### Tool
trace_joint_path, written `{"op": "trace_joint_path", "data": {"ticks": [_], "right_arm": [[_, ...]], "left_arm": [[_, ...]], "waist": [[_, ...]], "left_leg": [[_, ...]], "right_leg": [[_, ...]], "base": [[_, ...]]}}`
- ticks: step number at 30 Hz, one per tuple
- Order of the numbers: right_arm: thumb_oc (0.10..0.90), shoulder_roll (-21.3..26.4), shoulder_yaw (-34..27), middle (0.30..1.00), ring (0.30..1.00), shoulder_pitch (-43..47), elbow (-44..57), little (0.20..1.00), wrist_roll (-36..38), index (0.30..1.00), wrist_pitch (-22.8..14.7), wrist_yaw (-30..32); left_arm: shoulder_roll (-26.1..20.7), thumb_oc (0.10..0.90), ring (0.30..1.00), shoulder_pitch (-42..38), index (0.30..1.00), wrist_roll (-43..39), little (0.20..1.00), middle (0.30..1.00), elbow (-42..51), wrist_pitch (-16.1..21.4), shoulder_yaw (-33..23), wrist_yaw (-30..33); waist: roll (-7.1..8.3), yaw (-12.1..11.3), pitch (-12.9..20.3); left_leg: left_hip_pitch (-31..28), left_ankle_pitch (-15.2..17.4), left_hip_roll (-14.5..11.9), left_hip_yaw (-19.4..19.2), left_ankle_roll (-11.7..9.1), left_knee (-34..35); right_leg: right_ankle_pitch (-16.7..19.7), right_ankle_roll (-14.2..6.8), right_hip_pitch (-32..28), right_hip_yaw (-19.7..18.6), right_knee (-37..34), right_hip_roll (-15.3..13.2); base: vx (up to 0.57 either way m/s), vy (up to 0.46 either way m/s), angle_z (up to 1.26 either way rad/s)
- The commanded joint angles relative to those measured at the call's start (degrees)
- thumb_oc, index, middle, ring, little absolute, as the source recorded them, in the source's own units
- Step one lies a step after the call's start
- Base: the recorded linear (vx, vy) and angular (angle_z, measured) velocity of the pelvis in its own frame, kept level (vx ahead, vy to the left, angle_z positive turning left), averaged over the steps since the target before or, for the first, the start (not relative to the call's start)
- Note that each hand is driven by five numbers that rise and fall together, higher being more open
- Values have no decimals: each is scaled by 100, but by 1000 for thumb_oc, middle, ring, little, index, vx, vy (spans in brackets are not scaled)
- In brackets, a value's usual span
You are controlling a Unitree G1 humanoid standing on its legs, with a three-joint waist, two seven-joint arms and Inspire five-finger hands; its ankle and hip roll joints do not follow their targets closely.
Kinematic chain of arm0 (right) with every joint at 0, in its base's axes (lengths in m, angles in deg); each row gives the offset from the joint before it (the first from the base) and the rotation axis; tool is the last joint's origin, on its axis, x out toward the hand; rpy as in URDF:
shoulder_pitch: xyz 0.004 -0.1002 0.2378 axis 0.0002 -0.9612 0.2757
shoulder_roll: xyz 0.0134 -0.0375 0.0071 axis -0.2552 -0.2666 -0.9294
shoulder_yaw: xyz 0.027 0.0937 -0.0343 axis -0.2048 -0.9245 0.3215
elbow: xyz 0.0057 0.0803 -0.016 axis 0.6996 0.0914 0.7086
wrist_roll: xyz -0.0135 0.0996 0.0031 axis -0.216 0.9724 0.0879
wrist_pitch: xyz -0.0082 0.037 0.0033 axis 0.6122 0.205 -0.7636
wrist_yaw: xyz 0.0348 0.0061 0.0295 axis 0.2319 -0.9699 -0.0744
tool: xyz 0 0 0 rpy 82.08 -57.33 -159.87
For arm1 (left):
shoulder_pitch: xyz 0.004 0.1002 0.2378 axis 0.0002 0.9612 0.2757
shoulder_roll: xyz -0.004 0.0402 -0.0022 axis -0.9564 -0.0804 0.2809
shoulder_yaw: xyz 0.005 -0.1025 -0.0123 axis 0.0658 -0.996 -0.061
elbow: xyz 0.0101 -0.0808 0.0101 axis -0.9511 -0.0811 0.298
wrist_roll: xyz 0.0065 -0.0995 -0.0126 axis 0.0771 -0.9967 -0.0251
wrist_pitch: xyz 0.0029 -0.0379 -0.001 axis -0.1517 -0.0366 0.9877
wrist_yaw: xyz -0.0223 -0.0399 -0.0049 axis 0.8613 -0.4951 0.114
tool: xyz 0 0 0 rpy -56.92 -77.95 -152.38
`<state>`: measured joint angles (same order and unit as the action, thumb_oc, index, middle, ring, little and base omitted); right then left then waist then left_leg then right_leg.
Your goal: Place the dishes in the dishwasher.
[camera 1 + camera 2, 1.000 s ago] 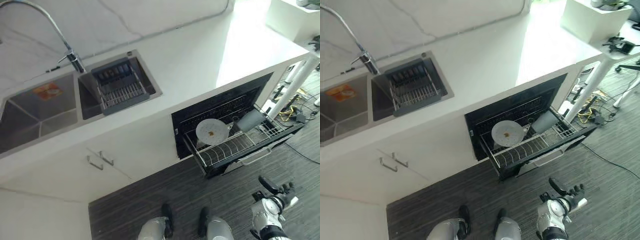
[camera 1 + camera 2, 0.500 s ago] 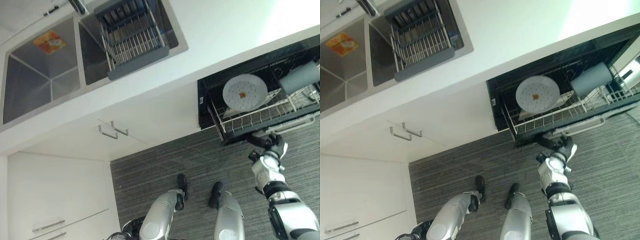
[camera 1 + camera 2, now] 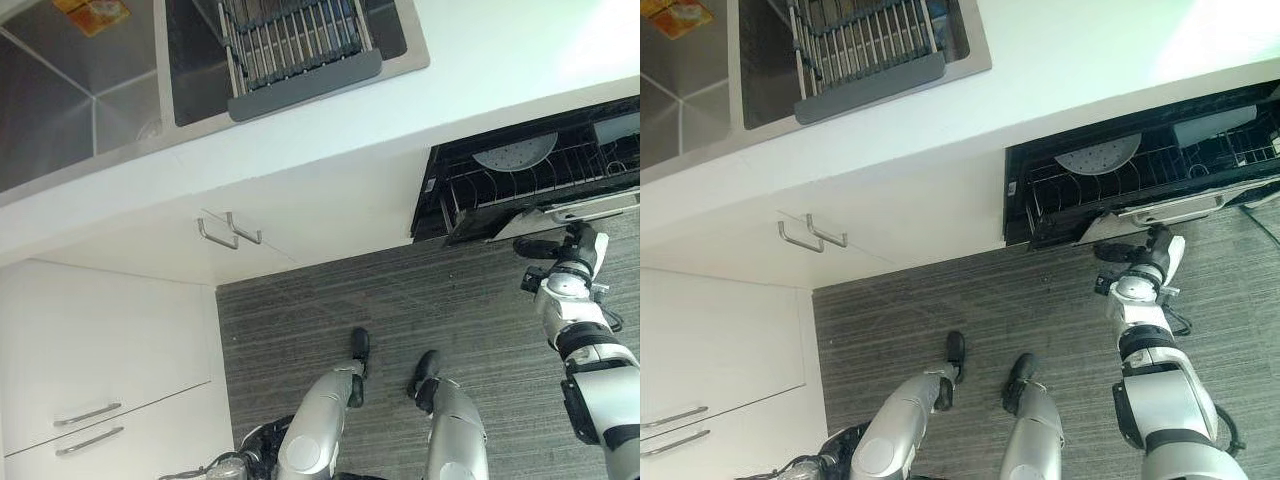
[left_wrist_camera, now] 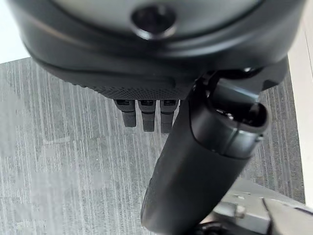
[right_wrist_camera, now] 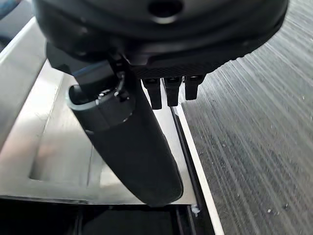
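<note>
Your right hand (image 3: 570, 258) sits just below the dishwasher's silver front panel (image 3: 560, 212), at the lip of the pulled-out rack (image 3: 530, 180). From its wrist camera you see the thumb (image 5: 128, 147) stretched out along the panel (image 5: 63, 147) and the fingers (image 5: 168, 90) hanging straight beside it; nothing is pinched between them, so read the hand as loose and spread. You cannot tell from these views whether the thumb actually touches the metal or only lies just over it.

Above your right hand, inside the rack, the plate (image 3: 1097, 157) lies nearly flat on the wire tines, only its lower half showing under the counter's edge (image 3: 1090, 90). Beyond the plate, further to the hand's right, a grey cup (image 3: 1215, 128) lies on its side in the same rack. Neither dish touches the hand.

Your left hand (image 4: 161, 105) shows in its own wrist camera over the striped grey floor (image 4: 63, 161): its fingers (image 4: 144, 117) point straight down, the thumb (image 4: 195, 171) is extended, and it holds nothing.

Well apart from your right hand, up and to its left, the sink (image 3: 190, 60) in the white counter holds a dark drying rack (image 3: 295, 50). Below the counter, between the sink and the dishwasher, a cabinet door carries two metal handles (image 3: 228, 232).
</note>
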<state>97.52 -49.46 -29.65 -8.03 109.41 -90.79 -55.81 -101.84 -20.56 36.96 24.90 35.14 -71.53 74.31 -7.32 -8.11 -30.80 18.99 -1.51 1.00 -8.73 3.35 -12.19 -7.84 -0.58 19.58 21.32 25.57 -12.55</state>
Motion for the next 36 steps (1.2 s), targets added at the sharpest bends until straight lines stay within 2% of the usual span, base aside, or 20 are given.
{"op": "trace_joint_path", "data": {"ticks": [1,4,5,9,15,21,22,25,27,28,31,33,36], "right_arm": [[800,945,635,900,900,1842,448,900,-791,900,-898,297],[800,1009,859,900,900,2250,433,900,-767,900,-829,374],[800,1039,1009,900,900,2514,420,900,-802,900,-779,385],[800,1064,1121,900,900,2696,439,900,-567,900,-707,419],[800,926,1121,900,900,2753,340,900,-648,900,-672,565],[800,915,1310,900,900,3068,329,900,-1091,900,-666,1099],[800,917,1377,900,900,3267,368,900,-1120,900,-659,1335],[800,925,1405,900,900,3315,425,900,-1171,900,-545,1288],[800,915,1411,900,900,3279,447,900,-1173,900,-482,1275],[800,898,1388,900,900,3181,478,900,-1188,900,-338,1181],[800,820,1270,900,900,2880,519,900,-850,900,-204,891],[800,650,1031,900,900,2366,624,900,-882,900,-260,579],[800,322,724,900,900,1492,886,900,-938,900,-447,370]], "left_arm": [[-264,800,900,-39,900,-573,900,900,534,141,-212,-128],[-391,800,900,-19,900,-613,900,900,647,144,-236,-118],[-512,800,900,-11,900,-659,900,900,710,136,-272,-97],[-659,800,900,-1,900,-603,900,900,785,116,-323,-103],[-684,800,900,81,900,-559,900,900,720,226,-385,-107],[-727,800,900,206,900,-606,900,900,709,298,-364,-154],[-776,800,900,234,900,-614,900,900,729,321,-333,-166],[-834,800,900,241,900,-595,900,900,758,305,-357,-231],[-853,800,900,256,900,-553,900,900,771,312,-375,-327],[-870,800,900,268,900,-551,900,900,823,259,-386,-438],[-873,800,900,308,900,-778,900,900,914,171,-393,-577],[-803,800,900,305,900,-896,900,900,926,124,-428,-563],[-688,800,900,296,900,-863,900,900,950,306,-471,-732]], "waist": [[204,-197,363],[305,-305,340],[409,-406,339],[527,-533,361],[512,-739,438],[458,-870,481],[496,-918,482],[565,-950,479],[600,-962,486],[646,-971,502],[694,-954,541],[697,-898,587],[692,-773,650]], "left_leg": [[-50,716,-112,227,-258,-500],[13,709,-94,268,-235,-500],[57,714,-87,312,-223,-500],[105,718,-90,347,-222,-500],[25,737,-64,450,-253,-500],[-32,716,-43,563,-300,-500],[-43,724,-43,592,-304,-500],[-73,752,-48,598,-305,-500],[-87,763,-59,591,-310,-500],[-120,781,-73,577,-317,-500],[-197,821,-104,546,-328,-500],[-283,860,-121,532,-341,-500],[-407,894,-172,465,-348,-500]], "right_leg": [[213,-464,-291,-280,-568,211],[345,-520,-273,-258,-711,222],[404,-547,-310,-202,-801,229],[406,-577,-399,-84,-838,221],[331,-619,-679,144,-839,111],[260,-630,-876,281,-839,61],[239,-631,-915,306,-839,63],[204,-629,-976,334,-839,78],[191,-631,-1004,351,-839,85],[173,-638,-1052,369,-839,86],[135,-640,-1130,366,-839,86],[103,-646,-1200,351,-839,90],[81,-640,-1273,308,-839,81]], "base": [[51,-10,-1],[39,-42,6],[54,-69,13],[37,-64,15],[86,-14,19],[57,-13,12],[8,-83,3],[-6,-88,8],[-18,-86,6],[-28,-86,8],[-52,-72,6],[-70,-34,-3],[-76,-26,-8]]}}
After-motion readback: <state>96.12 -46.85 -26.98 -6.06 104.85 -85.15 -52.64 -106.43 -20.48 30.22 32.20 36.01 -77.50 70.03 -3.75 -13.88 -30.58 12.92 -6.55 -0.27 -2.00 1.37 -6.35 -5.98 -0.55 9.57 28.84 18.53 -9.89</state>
